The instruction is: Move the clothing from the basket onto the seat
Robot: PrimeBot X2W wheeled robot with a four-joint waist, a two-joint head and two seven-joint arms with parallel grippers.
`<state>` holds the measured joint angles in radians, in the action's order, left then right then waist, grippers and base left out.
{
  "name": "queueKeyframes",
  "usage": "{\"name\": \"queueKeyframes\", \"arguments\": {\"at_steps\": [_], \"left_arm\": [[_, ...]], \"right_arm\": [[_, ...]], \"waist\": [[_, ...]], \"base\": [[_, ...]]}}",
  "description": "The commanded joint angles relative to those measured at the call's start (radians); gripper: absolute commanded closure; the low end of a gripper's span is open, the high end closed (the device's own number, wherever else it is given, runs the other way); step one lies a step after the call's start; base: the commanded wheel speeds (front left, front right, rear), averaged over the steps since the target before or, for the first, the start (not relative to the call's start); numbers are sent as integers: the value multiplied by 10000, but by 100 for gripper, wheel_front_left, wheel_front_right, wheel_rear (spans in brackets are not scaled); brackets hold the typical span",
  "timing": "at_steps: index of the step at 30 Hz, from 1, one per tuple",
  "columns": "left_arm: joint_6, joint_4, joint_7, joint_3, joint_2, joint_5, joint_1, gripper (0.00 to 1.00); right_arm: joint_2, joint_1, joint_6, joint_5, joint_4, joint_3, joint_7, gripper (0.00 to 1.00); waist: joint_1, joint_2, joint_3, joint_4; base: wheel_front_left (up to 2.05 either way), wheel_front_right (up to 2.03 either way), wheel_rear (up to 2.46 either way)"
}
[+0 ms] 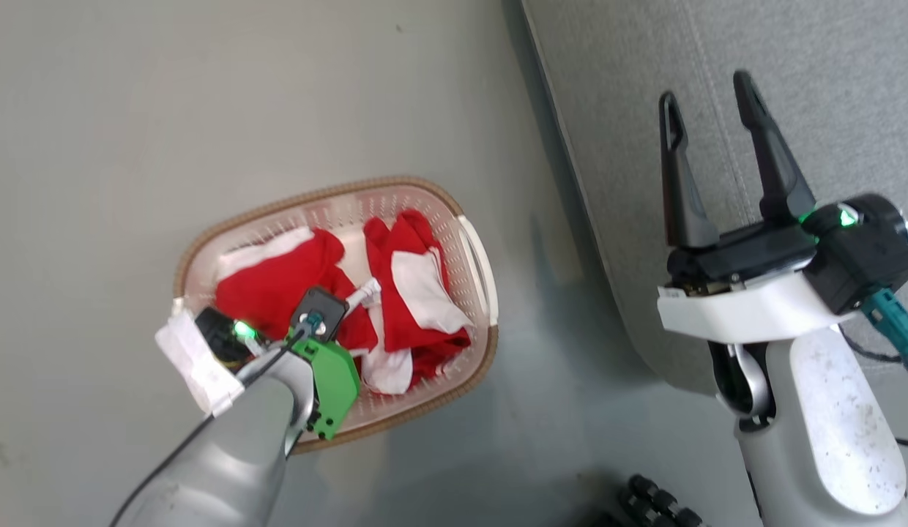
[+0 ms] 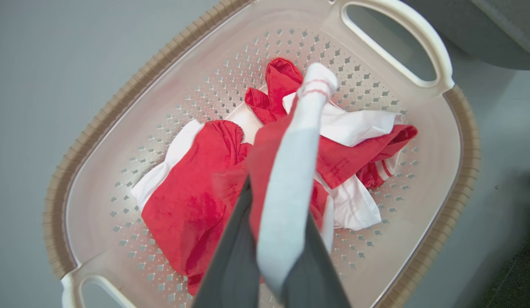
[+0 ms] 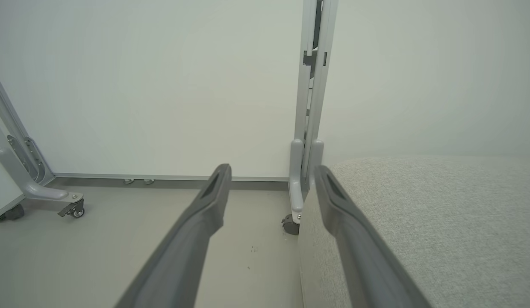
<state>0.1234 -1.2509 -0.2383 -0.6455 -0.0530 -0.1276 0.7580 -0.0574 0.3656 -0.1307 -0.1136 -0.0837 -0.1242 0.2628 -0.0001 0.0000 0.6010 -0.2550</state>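
The basket point(image 1: 315, 196) stands on the grey floor left of the seat point(image 1: 630, 73), with red and white clothing point(image 1: 278, 282) lying in it. My left arm reaches down into the basket. In the left wrist view my left gripper point(image 2: 278, 201) is shut on a red garment with a white band point(image 2: 290, 171), which rises between the fingers above the other clothing point(image 2: 188, 205) on the basket's floor point(image 2: 132, 239). My right gripper point(image 1: 706, 88) is open and holds nothing above the seat's left edge; the right wrist view has it point(image 3: 272, 169) beside the seat point(image 3: 440, 214).
Bare grey floor point(image 1: 132, 146) surrounds the basket. Ahead of the right gripper stand white wall panels on grey frames with casters point(image 3: 288, 224). A dark knobbly object point(image 1: 655, 505) lies on the floor at the head view's bottom edge.
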Motion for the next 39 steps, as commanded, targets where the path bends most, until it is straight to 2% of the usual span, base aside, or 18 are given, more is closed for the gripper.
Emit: {"name": "queueKeyframes", "arguments": {"at_steps": [1, 5, 6, 9, 19, 28, 39], "left_arm": [[28, 167, -118, 68, 13, -216, -362, 100], [55, 1028, -247, 50, 30, -821, -1090, 100], [59, 1519, -279, -17, 28, -1096, -1448, 100], [-76, 2462, -278, 18, 33, -1570, -1925, 100], [-174, 5166, -275, 575, 20, -2058, -2942, 100], [-115, 7064, -275, 814, 18, -2215, -2664, 100], [-120, 8357, -29, -246, 18, -2708, -1390, 100]], "right_arm": [[-82, -300, -1, 33, 84, 19, 28, 0], [-214, -854, -1, 52, 254, -19, 28, 0], [-307, -1175, -1, 48, 342, -5, 28, 0], [-410, -1699, -1, 21, 439, 22, 28, 0], [-597, -2915, -1, -134, 674, -373, 28, 0], [-796, -3584, -1, -321, 822, -765, 28, 0], [-1026, -3262, -1, -588, 753, -1504, 28, 0]], "waist": [[1, 0, -1503, 720], [1, 0, -2397, 1002], [1, 0, -2895, 1159], [1, 0, -3658, 1362], [1, 0, -5357, 1635], [1, 0, -5807, 1738], [1, 0, -5195, 1949]], "base": [[0, 0, 0], [0, 0, 0], [0, 0, 0], [0, 0, 0], [0, 0, 0], [0, 0, 0], [0, 0, 0]]}}
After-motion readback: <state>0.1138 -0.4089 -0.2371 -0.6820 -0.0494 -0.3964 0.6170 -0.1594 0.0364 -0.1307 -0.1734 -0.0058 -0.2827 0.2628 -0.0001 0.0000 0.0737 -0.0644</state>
